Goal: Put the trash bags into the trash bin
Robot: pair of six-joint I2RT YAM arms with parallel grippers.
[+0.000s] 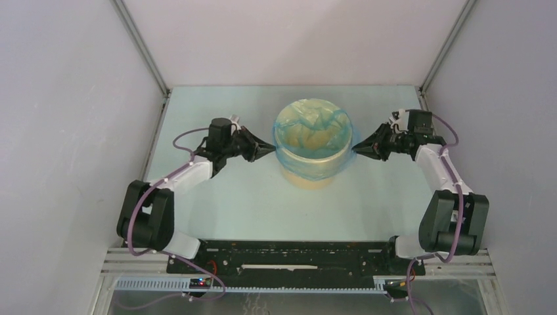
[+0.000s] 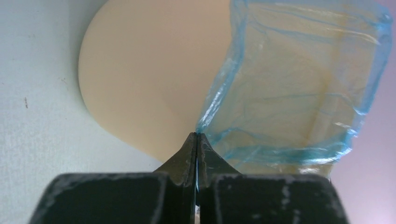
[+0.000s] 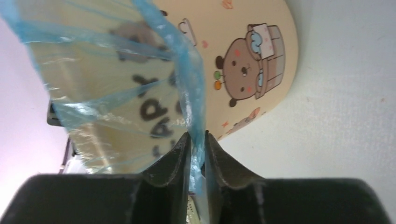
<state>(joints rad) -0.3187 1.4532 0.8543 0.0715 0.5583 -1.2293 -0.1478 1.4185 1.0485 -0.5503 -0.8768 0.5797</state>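
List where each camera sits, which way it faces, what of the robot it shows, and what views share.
Top external: above and behind the arms, looking down on the table; both arms show, left gripper and right gripper flanking the bin with the bag over it.
Left wrist: on the left arm, facing the bin's plain side; its fingers pinch the bag's edge.
Right wrist: on the right arm, facing the bin's printed side; its fingers pinch the bag.
Shared: all three show bin and bag.

On the left arm (image 1: 185,176) and right arm (image 1: 435,164), white link segments join bulky black joint housings. A purple cable (image 1: 130,239) runs along each arm (routed externally, in loose loops). The fingers (image 2: 184,158) are matte black, wedge-shaped, tapering to points, with scuffed whitish edges.
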